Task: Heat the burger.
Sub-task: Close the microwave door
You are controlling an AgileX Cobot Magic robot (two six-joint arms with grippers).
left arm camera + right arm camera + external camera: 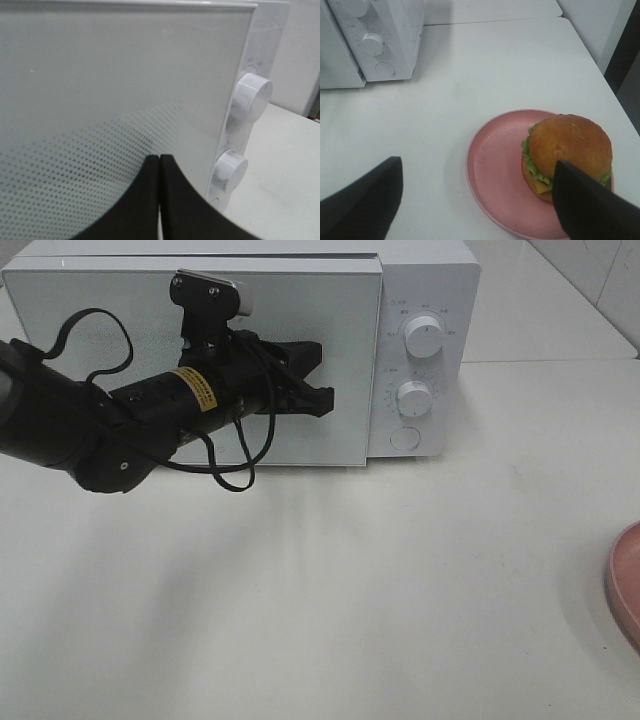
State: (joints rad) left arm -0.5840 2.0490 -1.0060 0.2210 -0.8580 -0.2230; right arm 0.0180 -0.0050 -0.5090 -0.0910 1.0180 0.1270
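Burger point(567, 150), golden-bunned with lettuce and cheese, waits on the pink round plate point(492, 170) beneath the wide-open right claw point(475, 197); the closed left claw point(318, 380) faces the white microwave's slightly ajar door point(120, 330), likely to open it.

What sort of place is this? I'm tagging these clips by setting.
Probably a mock kitchen counter in a lab: a white microwave with its door slightly ajar stands on a plain white table, and a burger sits on a pink plate. Pale tiled wall behind.
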